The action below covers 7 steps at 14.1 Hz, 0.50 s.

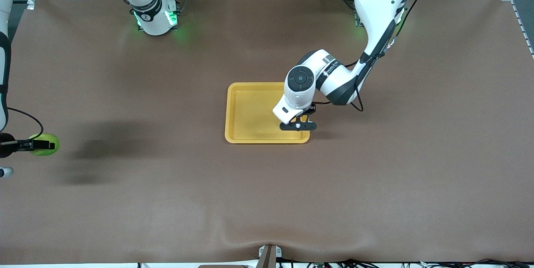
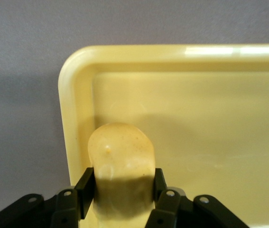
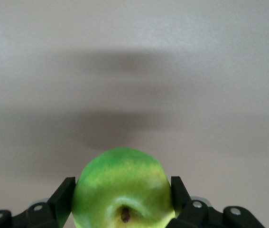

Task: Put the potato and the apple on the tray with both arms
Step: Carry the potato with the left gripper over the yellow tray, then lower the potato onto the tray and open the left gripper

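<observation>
- The left end effector (image 1: 298, 126) is over the corner of the tray (image 1: 246, 111) that lies toward the left arm's end of the surface and nearer the front camera.
- Its fingers (image 2: 85, 186) are clamped on the potato (image 2: 121, 164), which in the left wrist view sits just inside the tray's rounded corner; whether it touches the tray floor I cannot tell.
- The right end effector (image 1: 41, 145) is at the right arm's end of the brown surface (image 1: 167, 197), well apart from the tray.
- Its fingers (image 3: 62, 194) are clamped on the green apple (image 3: 123, 190), one on each side, stem dimple toward the wrist camera, above its shadow.
</observation>
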Tool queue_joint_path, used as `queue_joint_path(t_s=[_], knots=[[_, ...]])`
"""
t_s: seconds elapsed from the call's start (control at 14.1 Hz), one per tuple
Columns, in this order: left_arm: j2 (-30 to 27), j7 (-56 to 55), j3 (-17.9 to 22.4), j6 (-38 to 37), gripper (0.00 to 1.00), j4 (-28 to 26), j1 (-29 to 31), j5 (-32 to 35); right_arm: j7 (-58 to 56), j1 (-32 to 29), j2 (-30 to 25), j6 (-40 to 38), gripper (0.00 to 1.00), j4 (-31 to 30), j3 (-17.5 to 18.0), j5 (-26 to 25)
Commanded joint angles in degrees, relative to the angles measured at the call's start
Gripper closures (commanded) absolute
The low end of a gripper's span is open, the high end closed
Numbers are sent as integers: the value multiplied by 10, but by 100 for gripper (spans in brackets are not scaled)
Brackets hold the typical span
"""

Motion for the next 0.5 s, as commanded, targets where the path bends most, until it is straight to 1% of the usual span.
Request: queue_joint_path(t_s=[0.0, 0.21, 0.28, 0.35, 0.43], knots=[[18, -22, 5, -10, 100, 18, -14, 18, 27, 15, -29, -31, 100, -14, -1, -7], [24, -22, 5, -9, 100, 18, -14, 19, 64, 34, -54, -67, 100, -22, 1, -5], [27, -22, 6, -9, 98, 18, -14, 19, 73, 40, -61, -74, 100, -25, 2, -4], [28, -22, 7, -9, 92, 18, -14, 19, 82, 46, -66, -76, 100, -28, 2, -4], [27, -22, 7, -9, 81, 18, -14, 18, 89, 49, -71, -77, 100, -34, 2, -4]])
